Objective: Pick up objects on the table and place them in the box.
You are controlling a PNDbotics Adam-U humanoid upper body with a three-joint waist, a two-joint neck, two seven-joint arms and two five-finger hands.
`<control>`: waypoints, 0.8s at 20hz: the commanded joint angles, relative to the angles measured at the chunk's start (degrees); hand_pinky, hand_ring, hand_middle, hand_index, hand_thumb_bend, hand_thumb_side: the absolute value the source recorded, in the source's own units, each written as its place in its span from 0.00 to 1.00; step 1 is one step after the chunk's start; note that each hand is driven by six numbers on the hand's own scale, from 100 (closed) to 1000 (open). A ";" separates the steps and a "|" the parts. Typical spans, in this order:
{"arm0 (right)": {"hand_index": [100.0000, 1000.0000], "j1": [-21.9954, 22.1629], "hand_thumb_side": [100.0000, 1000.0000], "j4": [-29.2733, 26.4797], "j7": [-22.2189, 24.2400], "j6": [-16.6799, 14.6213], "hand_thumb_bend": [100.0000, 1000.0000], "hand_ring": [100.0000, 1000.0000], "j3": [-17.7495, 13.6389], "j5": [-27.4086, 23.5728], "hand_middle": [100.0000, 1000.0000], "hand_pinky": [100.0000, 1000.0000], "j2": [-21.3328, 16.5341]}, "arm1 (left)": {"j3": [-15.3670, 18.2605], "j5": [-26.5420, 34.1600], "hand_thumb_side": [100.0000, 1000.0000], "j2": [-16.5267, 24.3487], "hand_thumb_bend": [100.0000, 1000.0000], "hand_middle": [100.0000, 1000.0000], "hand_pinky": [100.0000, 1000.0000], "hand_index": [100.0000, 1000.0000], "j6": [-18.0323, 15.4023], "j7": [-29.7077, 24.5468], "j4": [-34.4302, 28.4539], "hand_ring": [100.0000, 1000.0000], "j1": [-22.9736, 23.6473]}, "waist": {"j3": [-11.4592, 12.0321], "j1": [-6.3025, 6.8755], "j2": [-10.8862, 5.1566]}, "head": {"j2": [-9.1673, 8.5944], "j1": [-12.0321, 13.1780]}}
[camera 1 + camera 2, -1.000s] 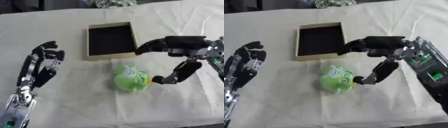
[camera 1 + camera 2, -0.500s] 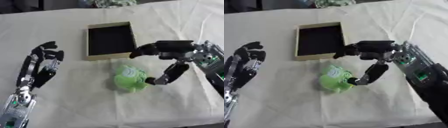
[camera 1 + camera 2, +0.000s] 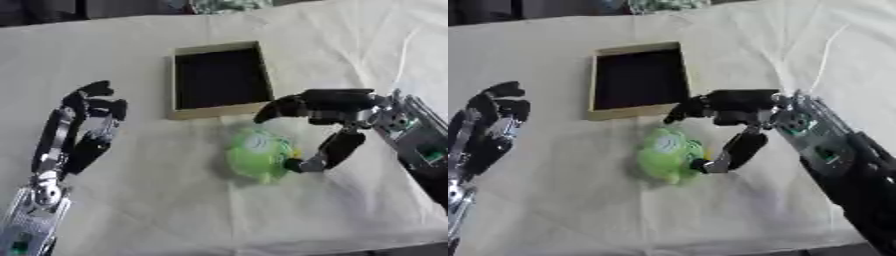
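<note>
Green toy between an idle left hand and a reaching right hand, just below the box.

At 9 o'clock the left hand (image 3: pixel 83 135) hovers over the white cloth (image 3: pixel 131 210), fingers relaxed and holding nothing, with bare cloth between it and everything else. The box (image 3: pixel 215 111), tan-walled with a dark inside, sits at about 12 o'clock, its near wall just above the toy. The green toy (image 3: pixel 258 156) lies near the middle: a rounded, soft-looking lump, bright green with a paler patch on top. At 3 o'clock the right hand (image 3: pixel 328 107) is spread wide around it, fingers arched over the toy's upper side near the box's wall, thumb touching its right edge. Open cloth runs toward 6 o'clock.
</note>
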 commanded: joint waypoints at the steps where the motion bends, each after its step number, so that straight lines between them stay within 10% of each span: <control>1: 0.96 -0.69 0.37 0.30 0.81 -0.99 0.20 0.87 -0.19 0.54 0.88 0.84 -0.08 | -0.09 0.04 0.70 0.36 0.33 0.70 0.67 0.85 -0.02 -0.28 -0.65 0.68 -0.33 | 0.00 0.00 -0.83 | 0.27 -0.17; 16: 0.96 -0.20 0.38 5.78 1.90 -2.85 0.22 0.87 -0.06 5.13 0.88 0.84 2.67 | -0.17 0.11 0.70 0.31 0.32 0.70 0.67 0.85 -0.02 -0.49 -0.76 0.68 -0.32 | -0.08 0.26 -0.83 | 0.35 -0.50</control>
